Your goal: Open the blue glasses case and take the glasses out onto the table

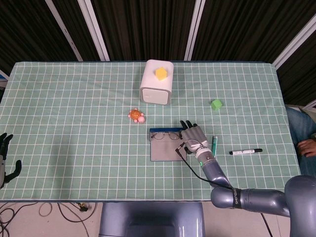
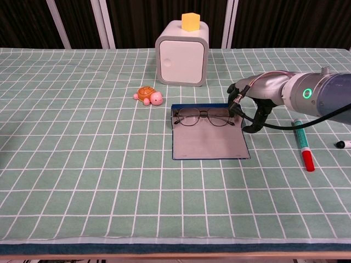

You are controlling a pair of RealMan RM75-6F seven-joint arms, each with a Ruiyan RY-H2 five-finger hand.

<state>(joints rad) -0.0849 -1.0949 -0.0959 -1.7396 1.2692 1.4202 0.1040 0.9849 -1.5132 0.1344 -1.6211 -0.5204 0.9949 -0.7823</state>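
Observation:
The blue glasses case (image 1: 165, 152) (image 2: 208, 143) lies open and flat at mid-table, grey lining up. The thin-framed glasses (image 1: 165, 136) (image 2: 204, 115) rest across its far strip. My right hand (image 1: 193, 136) (image 2: 252, 104) is at the case's far right corner, fingers spread, their tips by the right end of the glasses and the thumb hanging beside the case's right edge. I see nothing gripped in it. My left hand (image 1: 6, 158) sits at the table's near left edge, fingers apart and holding nothing; the chest view does not show it.
A white box (image 1: 157, 89) (image 2: 182, 53) with a yellow block (image 1: 161, 73) on top stands behind the case. A turtle toy (image 1: 136, 116) (image 2: 148, 95) lies to its left. Right of my hand are a green-and-red marker (image 2: 301, 145), a black marker (image 1: 245, 151) and a green cube (image 1: 216, 104).

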